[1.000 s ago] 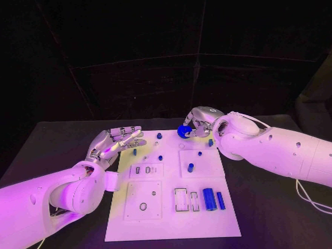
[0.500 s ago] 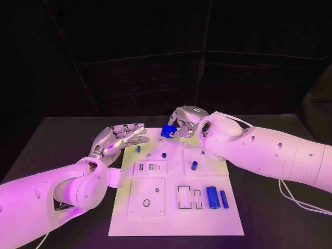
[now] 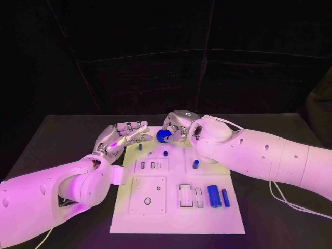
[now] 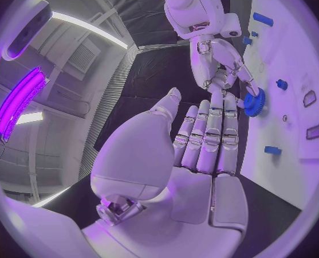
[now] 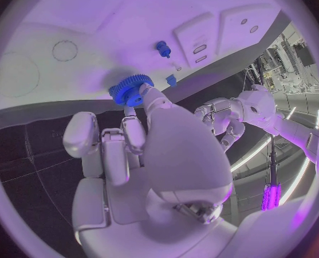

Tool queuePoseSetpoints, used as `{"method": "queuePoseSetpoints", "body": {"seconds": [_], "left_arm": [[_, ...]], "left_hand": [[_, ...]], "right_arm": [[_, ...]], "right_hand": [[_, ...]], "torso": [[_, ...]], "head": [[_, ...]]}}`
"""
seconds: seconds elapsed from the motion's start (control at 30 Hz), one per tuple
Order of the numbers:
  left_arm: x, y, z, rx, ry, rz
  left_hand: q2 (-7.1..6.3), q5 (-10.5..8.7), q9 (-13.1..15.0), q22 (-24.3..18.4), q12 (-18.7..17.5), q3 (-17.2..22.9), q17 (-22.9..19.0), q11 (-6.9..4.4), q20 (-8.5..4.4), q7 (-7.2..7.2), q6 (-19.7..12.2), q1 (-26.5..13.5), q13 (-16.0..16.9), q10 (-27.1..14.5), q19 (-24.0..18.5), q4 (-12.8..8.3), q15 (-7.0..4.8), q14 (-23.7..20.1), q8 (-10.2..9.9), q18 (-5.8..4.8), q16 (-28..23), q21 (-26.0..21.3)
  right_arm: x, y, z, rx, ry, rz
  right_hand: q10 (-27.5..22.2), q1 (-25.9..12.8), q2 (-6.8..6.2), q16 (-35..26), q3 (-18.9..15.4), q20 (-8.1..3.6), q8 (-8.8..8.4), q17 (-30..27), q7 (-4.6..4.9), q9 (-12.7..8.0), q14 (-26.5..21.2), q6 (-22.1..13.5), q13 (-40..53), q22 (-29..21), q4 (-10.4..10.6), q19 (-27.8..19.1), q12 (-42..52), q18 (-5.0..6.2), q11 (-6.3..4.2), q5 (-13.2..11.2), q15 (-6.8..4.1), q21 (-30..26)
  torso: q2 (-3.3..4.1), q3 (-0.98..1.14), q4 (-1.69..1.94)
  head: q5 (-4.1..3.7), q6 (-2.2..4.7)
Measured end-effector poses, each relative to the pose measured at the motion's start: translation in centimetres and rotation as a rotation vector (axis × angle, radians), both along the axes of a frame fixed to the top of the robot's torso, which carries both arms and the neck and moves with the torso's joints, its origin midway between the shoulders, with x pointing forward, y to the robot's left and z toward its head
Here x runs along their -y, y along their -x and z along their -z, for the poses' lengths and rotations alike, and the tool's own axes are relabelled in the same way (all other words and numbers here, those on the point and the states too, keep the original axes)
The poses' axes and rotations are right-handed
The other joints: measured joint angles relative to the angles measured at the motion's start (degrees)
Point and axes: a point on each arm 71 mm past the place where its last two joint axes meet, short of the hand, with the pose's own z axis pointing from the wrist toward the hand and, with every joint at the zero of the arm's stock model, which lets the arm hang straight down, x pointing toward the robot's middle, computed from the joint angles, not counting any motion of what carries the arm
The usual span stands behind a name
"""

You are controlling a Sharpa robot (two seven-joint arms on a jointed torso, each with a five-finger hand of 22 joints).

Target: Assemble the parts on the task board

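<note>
One blue gear (image 3: 164,136) is pinched in my right hand (image 3: 179,126) above the task board's (image 3: 177,218) far edge; my left hand (image 3: 123,136) hovers beside it, fingers extended, holding nothing.

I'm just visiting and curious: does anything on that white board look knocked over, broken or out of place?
Nothing stands out. The blue parts lie tidily on the task board; the right hand holds a blue gear above its far end, and the left hand hovers open.
</note>
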Motion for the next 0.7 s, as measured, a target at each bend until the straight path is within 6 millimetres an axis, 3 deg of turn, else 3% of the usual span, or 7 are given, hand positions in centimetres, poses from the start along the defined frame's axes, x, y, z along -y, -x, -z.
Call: {"method": "queuePoseSetpoints", "body": {"seconds": [0.3,0.53,0.7], "left_arm": [[0.16,0.01,-0.02,0.0,0.002,0.003],[0.16,0.0,-0.02,0.0,0.002,0.003],[0.14,0.0,-0.01,0.0,0.001,0.003]], "left_hand": [[0.0,0.0,0.0,0.0,0.0,0.2,0.0,0.0,0.0,0.0,0.0,0.0,0.0,0.0,0.0,-0.2,0.0,0.0,0.0,0.0,-0.2,0.0],[0.0,0.0,0.0,0.0,0.0,0.2,0.0,0.0,0.0,0.0,0.0,0.0,0.0,0.0,0.0,-0.2,0.0,0.0,0.0,0.0,-0.2,-0.1],[0.0,0.0,0.0,-0.1,0.0,0.2,0.0,0.0,0.0,0.0,0.0,0.0,0.0,0.0,0.0,-0.2,0.0,0.0,0.0,0.0,-0.2,-0.2]], "right_arm": [[-0.57,-0.15,0.35,-0.015,0.021,-0.008],[-0.57,-0.29,0.65,-0.022,0.033,-0.006],[-0.61,-0.37,0.69,-0.023,0.038,-0.005]], "right_hand": [[-0.3,-1.2,-0.6,0.0,0.7,0.0,0.04,0.0,0.03,0.0,0.0,-0.1,-0.5,-0.2,-0.1,0.0,-0.8,0.0,0.33,-0.5,0.0,0.0],[-1.2,-4.8,-0.88,0.0,1.1,0.53,-2.46,0.0,1.22,0.1,0.2,-3.5,-1.7,-0.5,0.6,-0.1,-2.1,0.01,1.22,-8.3,0.21,0.0],[-2.1,-7.6,-2.31,0.0,-1.3,1.26,-4.6,0.0,2.1,-0.1,0.2,-6.6,-2.4,-0.9,1.9,-0.4,-3.3,0.0,2.07,-9.7,0.86,0.0]], "torso": [[-0.01,0.04,-0.07],[-0.01,0.05,-0.07],[-0.03,0.05,-0.07]], "head": [[-0.04,-0.14],[-0.1,-0.18],[-0.09,-0.3]]}}
